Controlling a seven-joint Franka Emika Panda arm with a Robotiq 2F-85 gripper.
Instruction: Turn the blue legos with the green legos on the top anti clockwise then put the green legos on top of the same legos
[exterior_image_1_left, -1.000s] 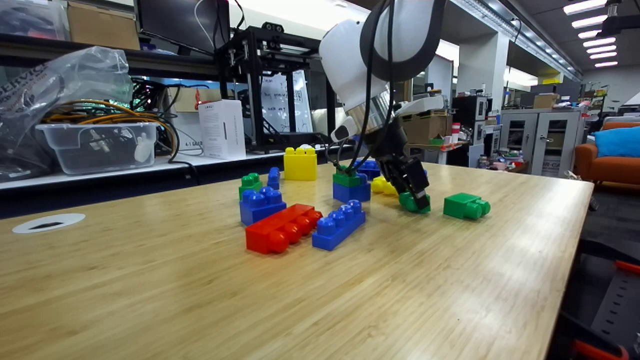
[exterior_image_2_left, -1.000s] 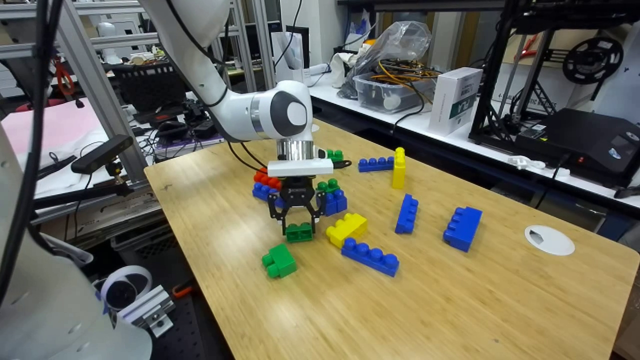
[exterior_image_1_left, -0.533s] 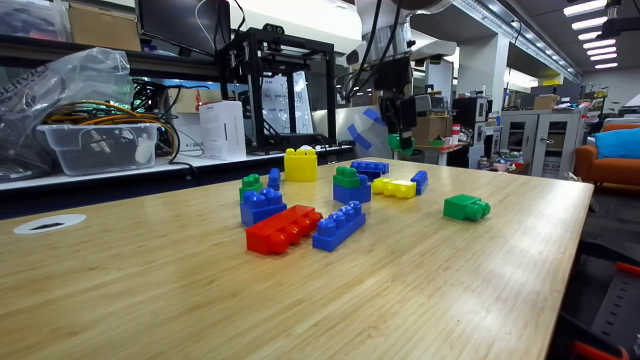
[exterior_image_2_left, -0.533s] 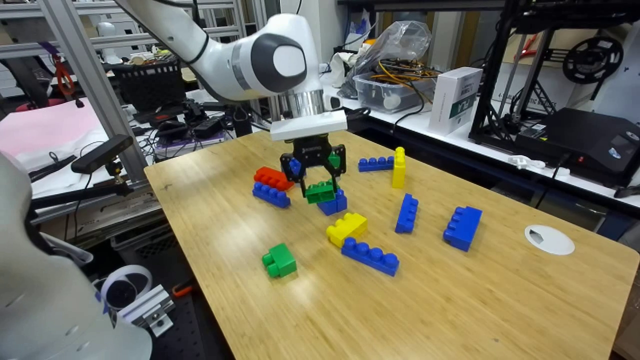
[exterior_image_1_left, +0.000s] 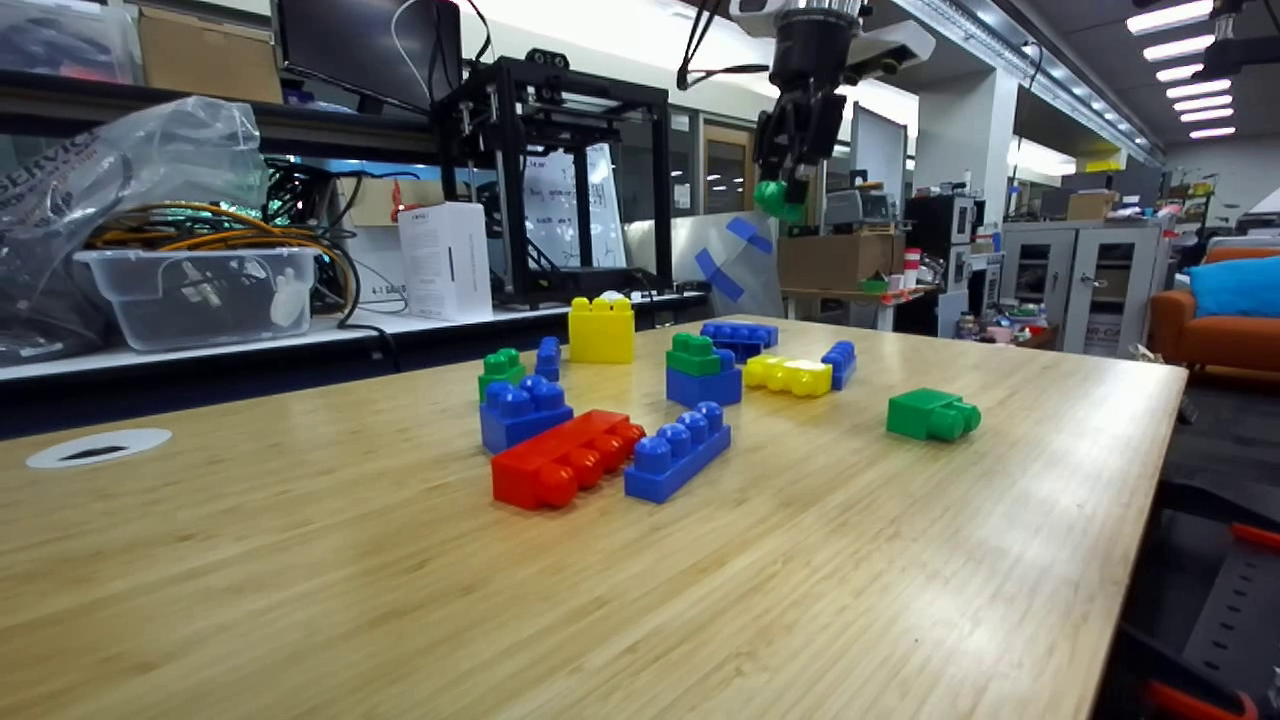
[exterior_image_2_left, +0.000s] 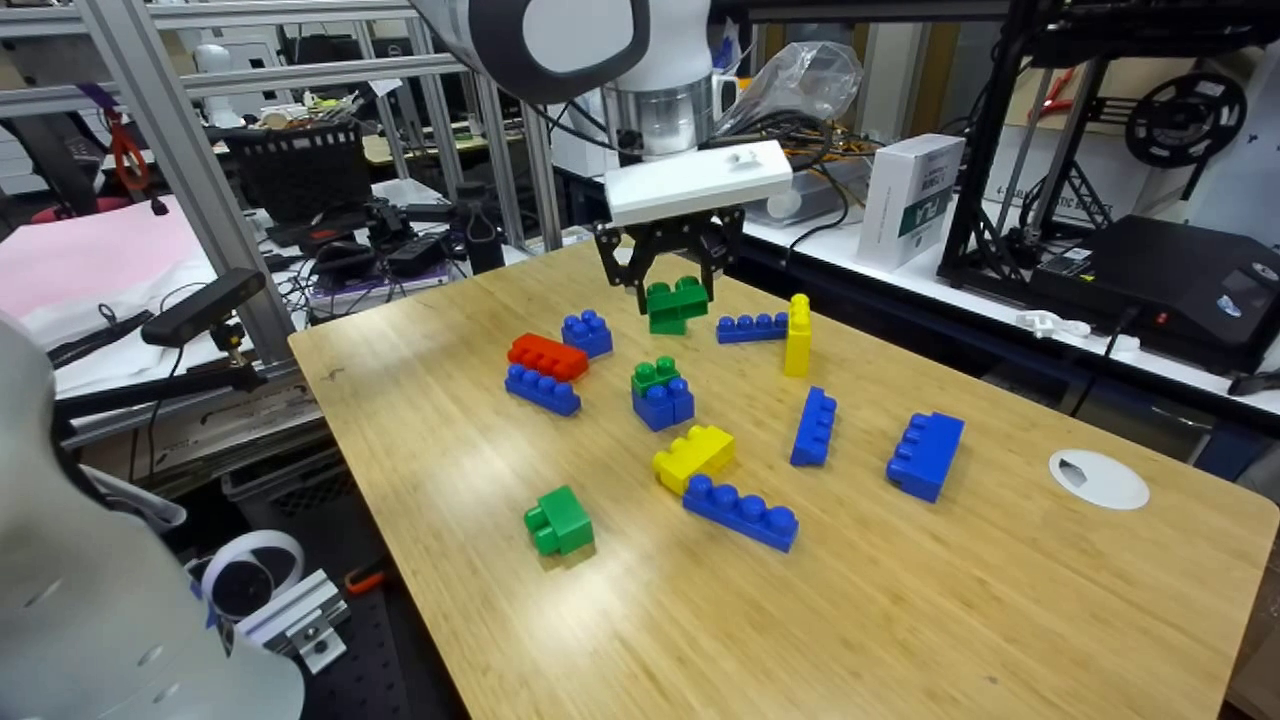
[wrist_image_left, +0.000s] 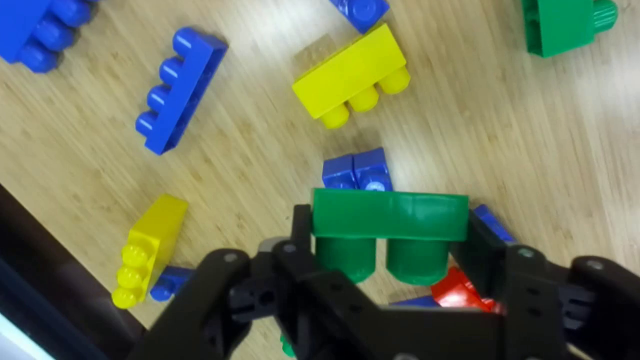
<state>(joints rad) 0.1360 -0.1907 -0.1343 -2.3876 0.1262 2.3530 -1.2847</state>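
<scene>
I have the pincer (exterior_image_2_left: 676, 294) pinching a green brick (wrist_image_left: 390, 215) by its two ends, up over the bench (exterior_image_2_left: 900, 600). The blue block (exterior_image_2_left: 664, 408), wearing a green cap (exterior_image_2_left: 652, 380), sits below the pincer; in the wrist view its bare studs (wrist_image_left: 375, 184) peek out just past the brick, the cap hidden. The brick's long axis runs across the pincer, nearly parallel to that stud row but a little twisted, so I judge a small shift forward and slight turn before lowering.
</scene>
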